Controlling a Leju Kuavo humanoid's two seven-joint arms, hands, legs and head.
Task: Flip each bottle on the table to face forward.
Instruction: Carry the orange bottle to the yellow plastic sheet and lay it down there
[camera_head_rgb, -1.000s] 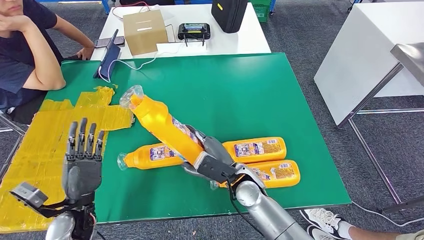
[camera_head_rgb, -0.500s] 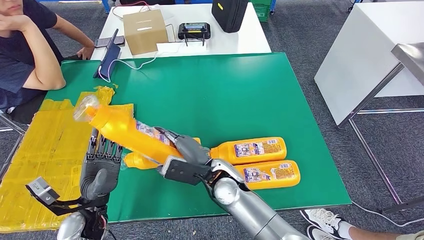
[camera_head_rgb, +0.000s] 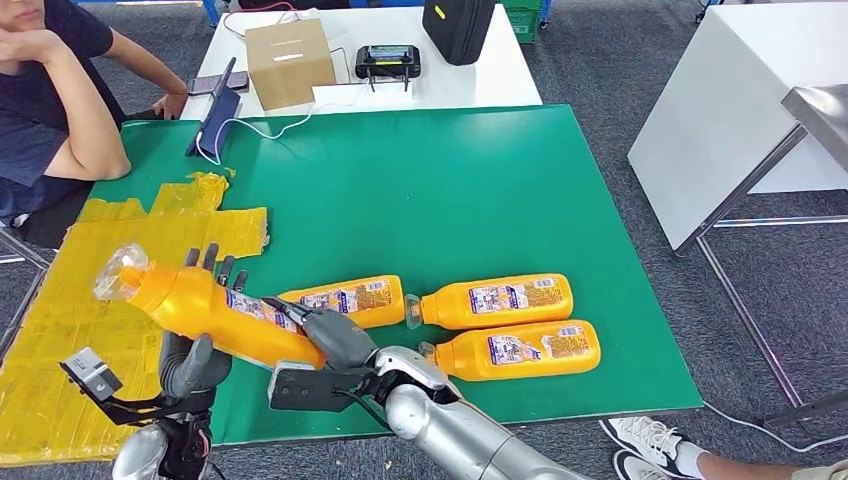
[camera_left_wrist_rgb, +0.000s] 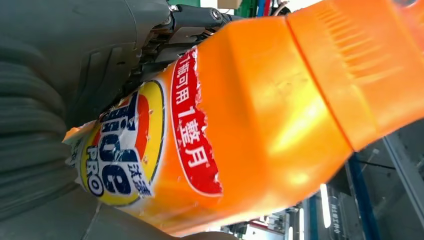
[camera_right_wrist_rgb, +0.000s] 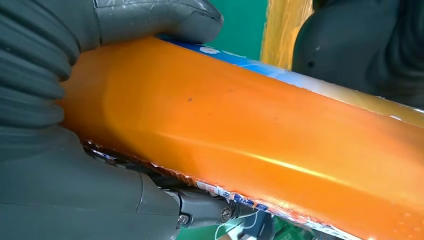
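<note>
My right hand (camera_head_rgb: 325, 345) grips an orange detergent bottle (camera_head_rgb: 215, 315) by its base and holds it tilted above the table's front left, clear cap (camera_head_rgb: 118, 274) pointing left and up. The bottle lies across the palm of my left hand (camera_head_rgb: 195, 350), whose fingers (camera_head_rgb: 210, 262) stand straight behind it. Up close, the bottle (camera_left_wrist_rgb: 270, 115) shows its round Tide label (camera_left_wrist_rgb: 125, 150), and in the right wrist view my thumb (camera_right_wrist_rgb: 150, 20) wraps its orange body (camera_right_wrist_rgb: 250, 140). Three more orange bottles lie on the green table (camera_head_rgb: 450, 190): one (camera_head_rgb: 345, 298), one (camera_head_rgb: 495, 300), one (camera_head_rgb: 520, 348).
A yellow taped patch (camera_head_rgb: 80, 300) covers the table's left part. A person (camera_head_rgb: 50, 100) sits at the far left corner beside a propped phone (camera_head_rgb: 215, 120). A cardboard box (camera_head_rgb: 290, 60), a controller (camera_head_rgb: 388, 62) and a black case (camera_head_rgb: 458, 30) stand behind. A white table (camera_head_rgb: 730, 110) is at right.
My right hand has swung the held bottle leftward and down, from over the lying bottles to my left hand. The left hand has shifted slightly right, and the bottle now lies against its palm.
</note>
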